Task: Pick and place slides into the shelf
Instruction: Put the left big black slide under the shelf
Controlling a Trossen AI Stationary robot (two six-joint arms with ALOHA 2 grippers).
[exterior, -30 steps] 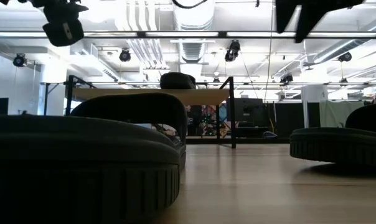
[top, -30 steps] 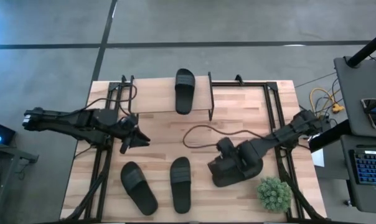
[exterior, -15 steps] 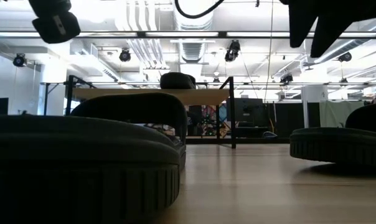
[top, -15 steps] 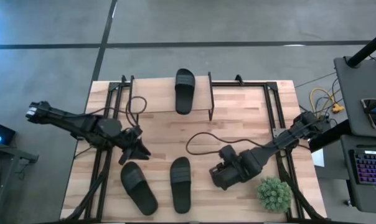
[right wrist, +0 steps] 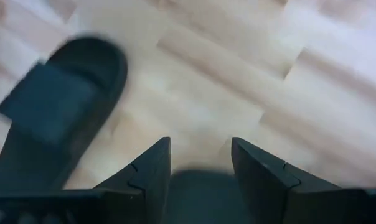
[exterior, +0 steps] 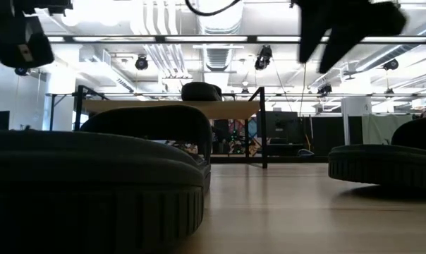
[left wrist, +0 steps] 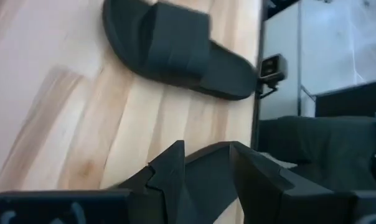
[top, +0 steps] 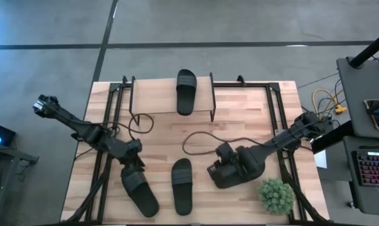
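As seen from the high view and read from left to right, the left arm reaches in from the table's left edge and ends in the left gripper [top: 132, 167], poised directly over the upper end of the leftmost slide [top: 140, 190], which lies flat and tilted on the wooden table [top: 240, 113]. Its wrist view shows the left gripper [left wrist: 206, 163] with the two dark fingers [left wrist: 169, 171] spread apart and a dark sandal surface filling the gap between them, though contact cannot be confirmed. Just beside this sandal lies the second slide [top: 182, 185], flat and roughly upright in the picture, also visible past the left fingers [left wrist: 175, 53]. Farther back, at the table's far edge, stands the shelf [top: 149, 100], a light plank on black legs, with a third slide [top: 186, 91] resting on its right half. Right of centre, a dark cable [top: 211, 135] loops across the table to the right arm, whose right gripper [top: 224, 171] sits low over the fourth slide [top: 230, 181]. In its wrist view the right gripper [right wrist: 200, 162] has its jaws parted around a dark rounded edge. A small green plant [top: 277, 195] stands at the near right corner.
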